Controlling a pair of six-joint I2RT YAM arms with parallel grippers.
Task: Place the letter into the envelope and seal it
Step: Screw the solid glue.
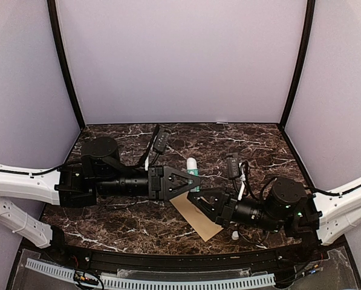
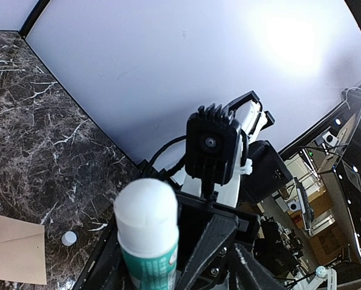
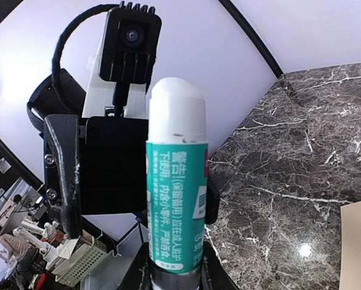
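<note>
Teal-labelled glue stick (image 3: 175, 181); small white cap (image 1: 235, 234) lying on marble table (image 1: 259, 145).

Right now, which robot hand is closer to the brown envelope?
Right. The right gripper hangs over the envelope, at its far end; the left gripper sits just beyond it.

A robotics lab: white-walled booth (image 1: 180, 60) around a marble-patterned table (image 1: 259, 139), with cluttered desks (image 2: 316, 226) beyond.

Left arm (image 1: 23, 184), right arm (image 1: 343, 205): white shells, black joints, cables; left end effector (image 1: 195, 178) black, triangular.
</note>
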